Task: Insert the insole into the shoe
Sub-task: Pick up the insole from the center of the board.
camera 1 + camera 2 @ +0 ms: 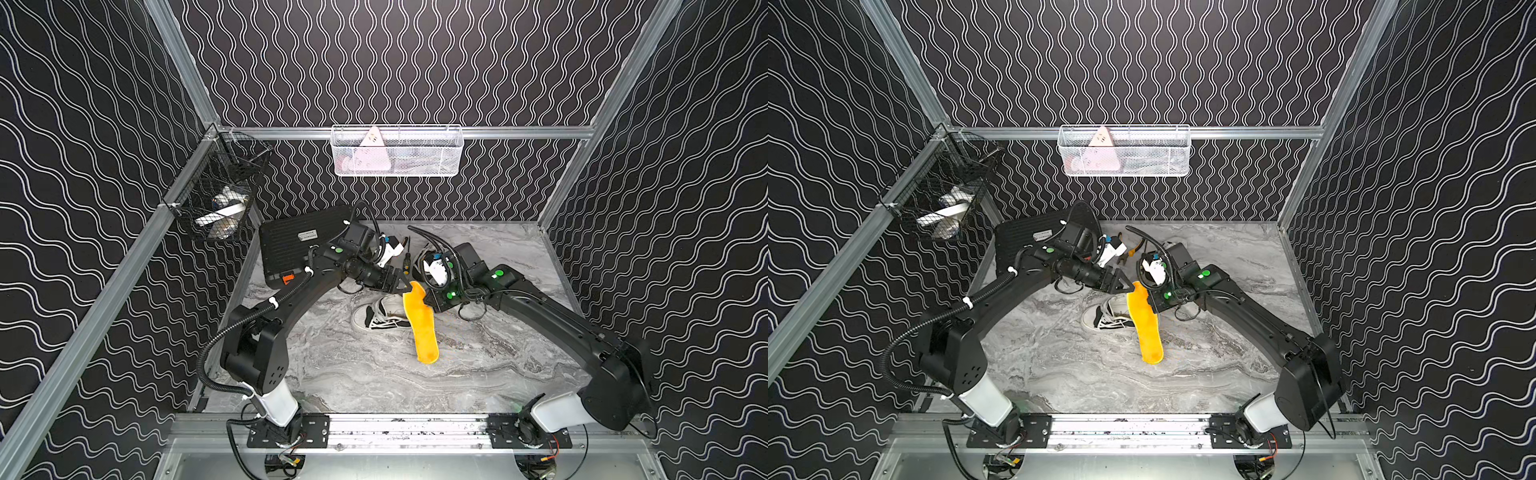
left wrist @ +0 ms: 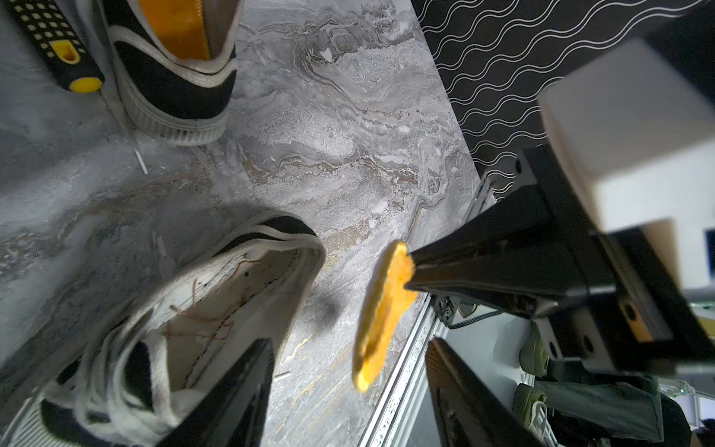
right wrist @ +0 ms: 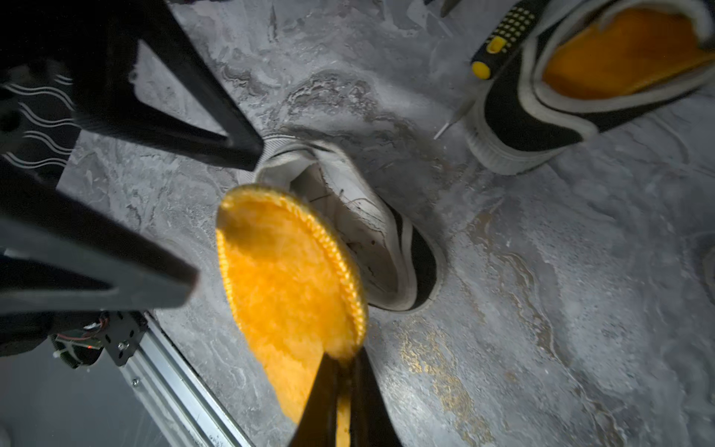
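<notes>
Orange insole (image 1: 424,328) pinched at its edge by the closed right gripper (image 3: 340,362), hanging just above the black-white shoe (image 1: 380,318) near the middle of the table (image 1: 498,374), left gripper (image 1: 404,286) open, just beside the insole.

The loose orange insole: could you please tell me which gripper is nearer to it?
Right. The right gripper is shut on the insole at its edge; the left gripper stands open close beside it, not gripping.
</notes>
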Controlling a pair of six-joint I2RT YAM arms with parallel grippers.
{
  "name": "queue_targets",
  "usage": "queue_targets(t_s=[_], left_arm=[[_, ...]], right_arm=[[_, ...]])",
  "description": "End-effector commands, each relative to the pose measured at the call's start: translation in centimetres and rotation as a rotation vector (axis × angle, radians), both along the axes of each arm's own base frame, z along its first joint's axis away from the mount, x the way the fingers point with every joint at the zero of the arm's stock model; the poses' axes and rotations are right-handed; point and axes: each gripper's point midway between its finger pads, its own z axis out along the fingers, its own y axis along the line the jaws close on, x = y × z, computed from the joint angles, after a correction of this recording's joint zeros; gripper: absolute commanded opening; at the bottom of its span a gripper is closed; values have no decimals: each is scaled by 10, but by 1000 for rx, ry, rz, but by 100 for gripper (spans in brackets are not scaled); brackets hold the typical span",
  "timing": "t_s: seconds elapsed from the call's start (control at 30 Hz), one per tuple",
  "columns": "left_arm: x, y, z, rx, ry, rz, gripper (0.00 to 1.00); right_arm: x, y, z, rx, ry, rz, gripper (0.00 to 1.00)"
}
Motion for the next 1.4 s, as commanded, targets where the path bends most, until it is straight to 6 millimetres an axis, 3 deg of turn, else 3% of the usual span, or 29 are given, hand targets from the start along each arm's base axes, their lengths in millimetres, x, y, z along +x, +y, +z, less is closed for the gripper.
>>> queue_targets(t_s=[0.0, 0.23, 0.4, 0.5, 0.63, 0.73, 0.8, 0.9, 1.0, 1.17, 1.2, 1.3, 1.37], left_arm=[[-7, -2, -3, -23, 12, -49, 65], [-15, -2, -9, -14, 46, -68, 50], [-21, 0, -11, -15, 59, -65, 20], [-17, 2, -10, -14, 43, -32, 3], [-11, -1, -6, -52, 39, 7, 2], [-10, -5, 0, -93, 44, 19, 2], [-11, -6, 4, -109, 43, 11, 3], [-14, -8, 9, -120, 47, -5, 3], [-17, -13, 16, -167, 60, -31, 4], [-20, -16, 24, -197, 60, -45, 4], [-20, -16, 25, -210, 59, -41, 4], [-17, -14, 23, -194, 53, -8, 4], [-12, -7, 19, -150, 40, 41, 4]], right_arm=[[-3, 19, 8, 47, -34, 114, 10], [1, 32, 12, 60, -90, 167, 13], [11, 32, 12, 39, -119, 148, 15], [18, 28, 8, 29, -126, 92, 28], [16, 18, 7, 84, -115, 21, 52], [15, 11, 14, 191, -88, -6, 59], [9, 6, 7, 255, -37, -1, 62], [-1, 9, 15, 376, 14, 75, 64], [-12, 19, 12, 415, 76, 164, 65], [-13, 32, 9, 446, 112, 222, 64], [-13, 35, 9, 459, 109, 228, 59], [-5, 37, 12, 477, 92, 198, 31], [-4, 34, 18, 465, 65, 178, 22]])
